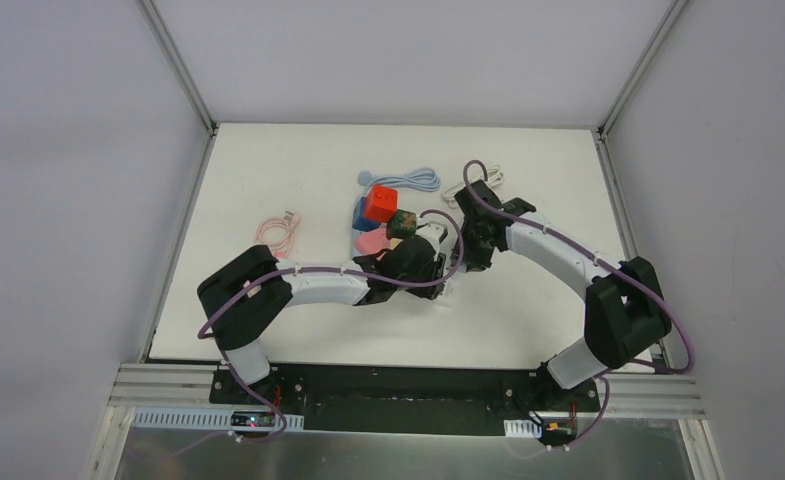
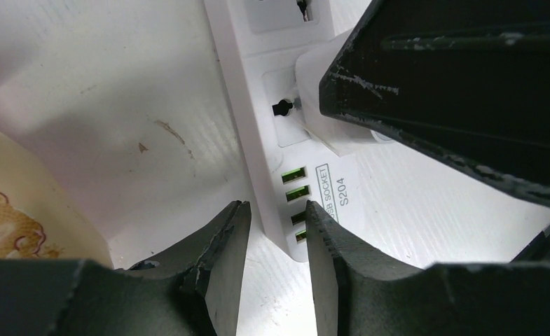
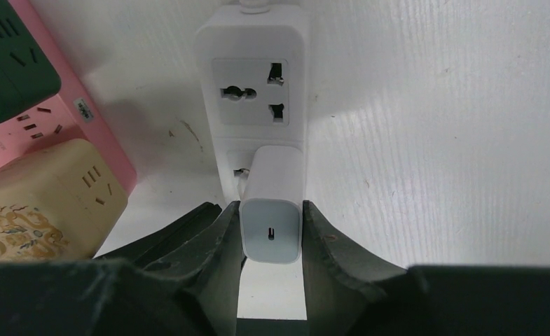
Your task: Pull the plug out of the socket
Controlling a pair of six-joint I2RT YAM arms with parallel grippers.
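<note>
**Item 1, power strip** (image 3: 251, 91): white, lying flat near the middle of the table (image 1: 528, 320). In the overhead view it is largely hidden under the two meeting wrists. We are counting one empty universal outlet at its cord end, a second outlet that is occupied, and a row of green USB ports (image 2: 296, 192) at the other end.

**Item 2, plug** (image 3: 272, 203): a white block charger, sitting in the second outlet with its body sticking up from the strip's face.

**Item 3, right gripper** (image 3: 270, 213): reaching in from the right and clamping the plug, one finger pressing flat on each side of the block.

**Item 4, left gripper** (image 2: 277, 210): reaching in from the left and holding nothing that we are seeing. Its fingers (image 2: 223, 245) are standing a narrow gap apart at the strip's USB end. The close view is leaving us unable to tell whether the tips are touching the strip.

**Item 5, socket cubes**, just far-left of the strip: a green cube (image 3: 9, 63), a pink block (image 3: 26, 133) and a cream cube (image 3: 47, 189) with a gold printed figure are crowding together. A red cube (image 1: 379, 202) and a blue cube (image 1: 360, 217) are sitting beyond them.

**Item 6, loose cables**, lying toward the far side: a pale-blue cable (image 1: 408, 180), a white cable (image 1: 452, 192), and a pink cable (image 1: 280, 232) well apart to the left.
</note>
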